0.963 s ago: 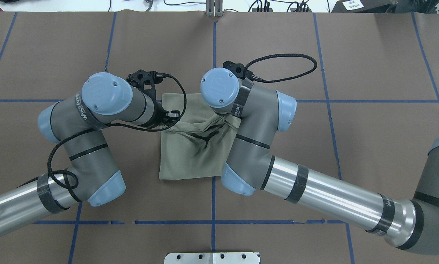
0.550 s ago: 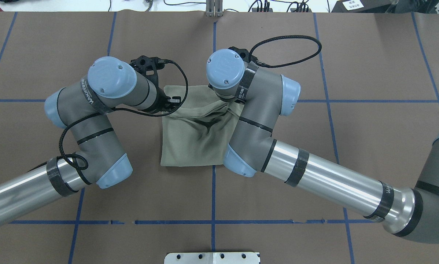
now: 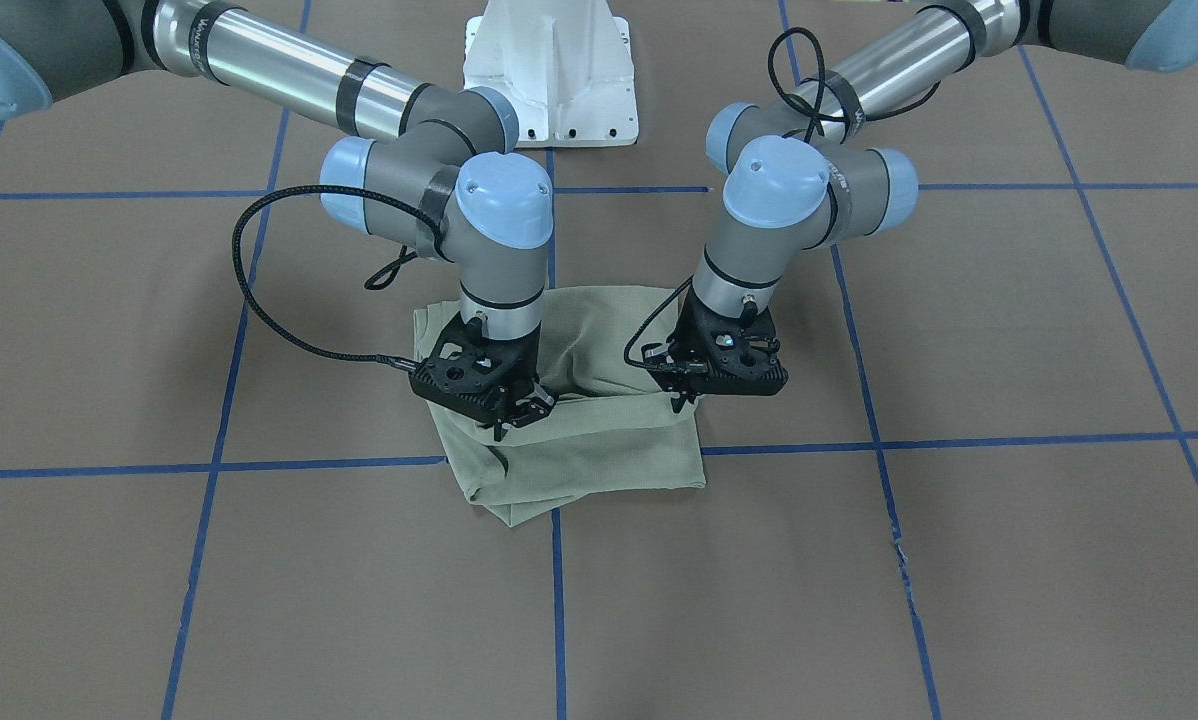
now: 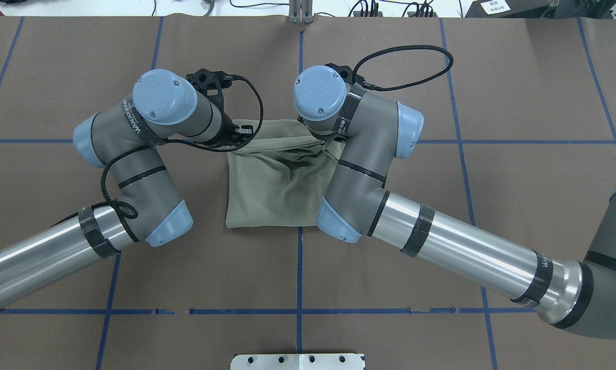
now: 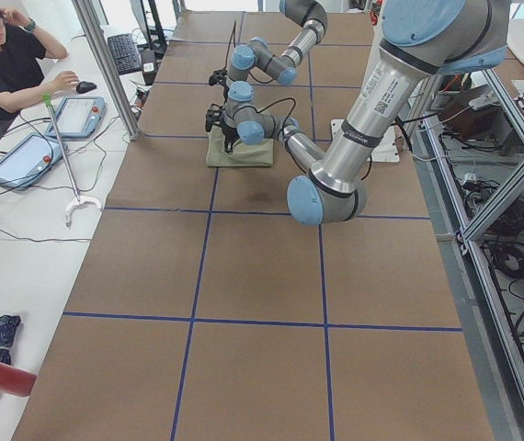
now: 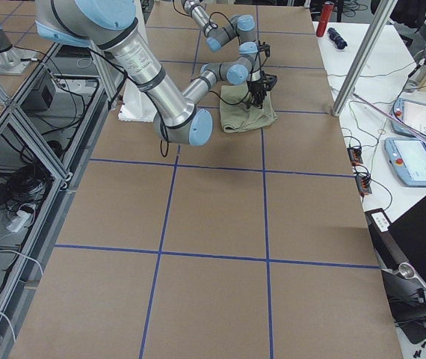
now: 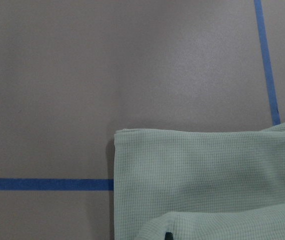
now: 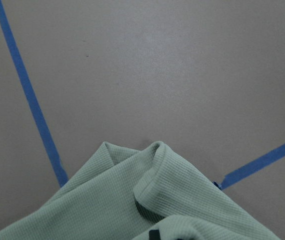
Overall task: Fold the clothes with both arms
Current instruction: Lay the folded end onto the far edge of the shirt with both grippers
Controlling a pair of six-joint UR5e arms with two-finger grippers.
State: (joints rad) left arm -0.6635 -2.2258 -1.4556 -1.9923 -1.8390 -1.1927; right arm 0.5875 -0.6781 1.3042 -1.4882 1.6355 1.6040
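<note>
Mid-fold: left end effector [image 3: 681, 398] and right end effector [image 3: 512, 418] clamp the cloth [image 3: 599, 455] — next, lay its edge level, then release.

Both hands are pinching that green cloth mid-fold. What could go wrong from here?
The cloth sags and wrinkles between the left hand and the right hand, so the fold may land creased. In the right wrist view, the corner by the right hand looks rolled over, so it might slip free or set down crooked.
</note>
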